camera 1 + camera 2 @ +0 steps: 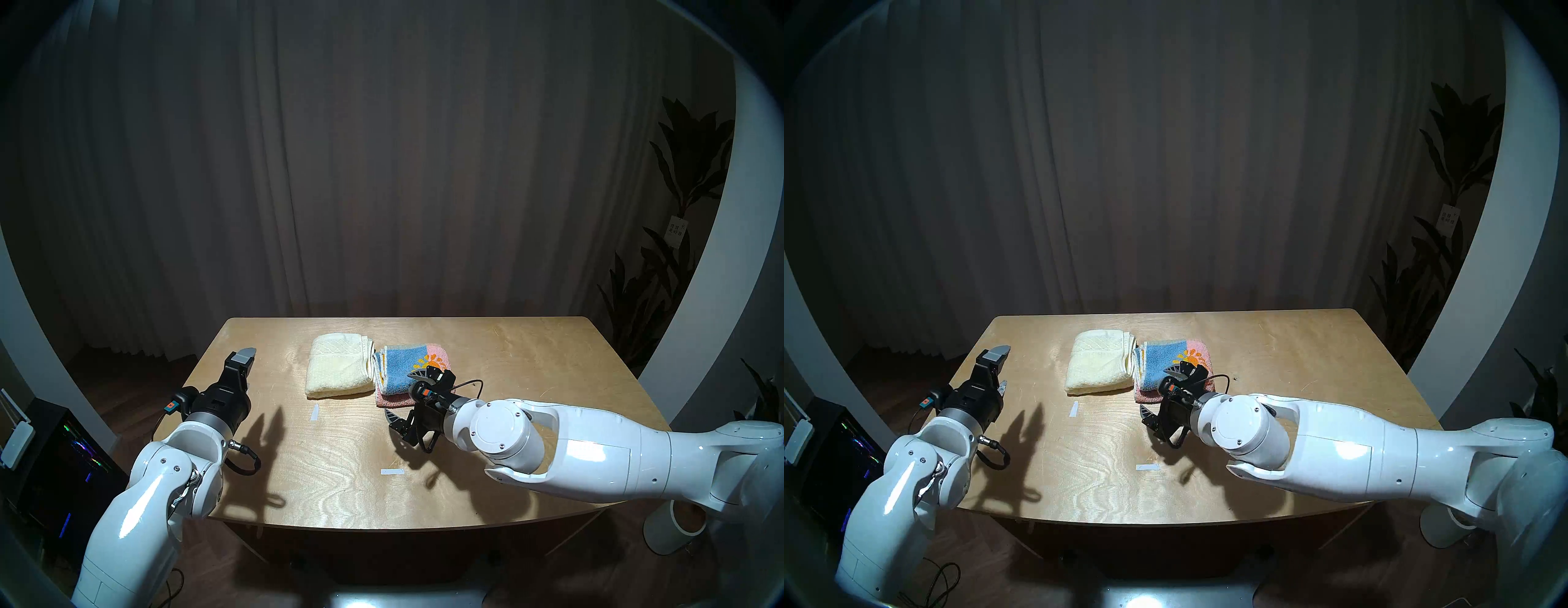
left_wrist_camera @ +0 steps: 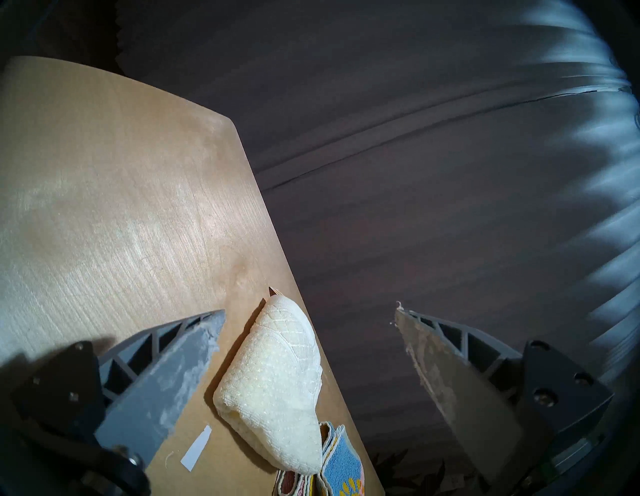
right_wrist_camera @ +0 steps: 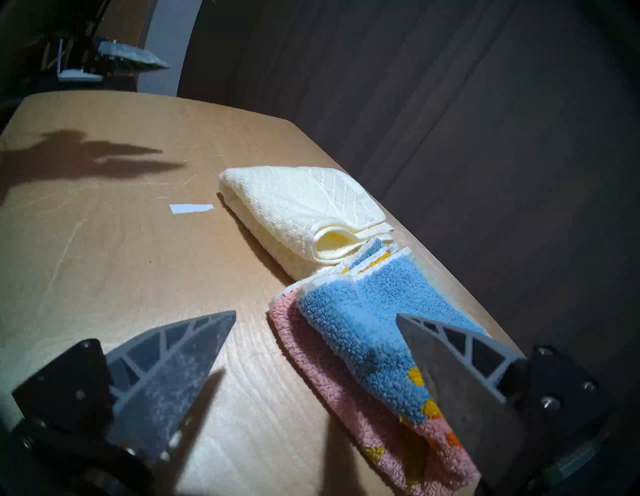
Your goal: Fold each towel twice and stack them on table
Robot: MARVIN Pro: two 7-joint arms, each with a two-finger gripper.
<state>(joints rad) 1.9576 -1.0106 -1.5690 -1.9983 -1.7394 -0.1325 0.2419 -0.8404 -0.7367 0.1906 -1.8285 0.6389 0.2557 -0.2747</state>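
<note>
Table (image 1: 530,382) first: I see a light plywood top with rounded corners, its long side running left to right across my head view, carrying both towels on its far half. Cream towel (image 1: 339,373) lies folded, a rough rectangle with its long axis running away from me; its stacked open edges face right, toward the other towel, and its rounded fold faces left. Patterned towel (image 1: 409,367), blue and pink with a yellow sun, sits just beside it on the right, folded, their edges touching or nearly so; I cannot tell which. Its layered edges face left, and a pink under-layer sticks out at the near side. The two are side by side, not stacked.

My right gripper (image 1: 403,401) hovers at the patterned towel's near right corner, fingers spread wide, holding nothing. My left gripper (image 1: 248,367) hangs over the table's left part, well apart from the towels, fingers likewise spread and empty. Two white tape strips (image 1: 314,412) mark the wood.
</note>
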